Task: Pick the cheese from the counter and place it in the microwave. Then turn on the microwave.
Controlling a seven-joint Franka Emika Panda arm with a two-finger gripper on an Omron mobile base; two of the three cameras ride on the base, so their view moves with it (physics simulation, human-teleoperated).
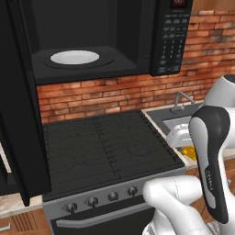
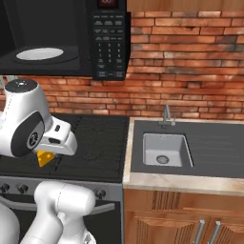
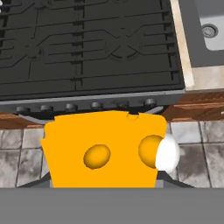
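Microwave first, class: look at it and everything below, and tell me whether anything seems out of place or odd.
The microwave hangs with its door swung wide open and only a white turntable plate inside. The cheese is off the counter, held in the tool in front of the stove. Nothing looks spilled or damaged.

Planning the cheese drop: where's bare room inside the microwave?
Microwave door stands open. The white turntable is bare, with dark floor free around it up to the walls. The gripper carries the cheese in front of the stove; passing up to the cavity looks unobstructed.
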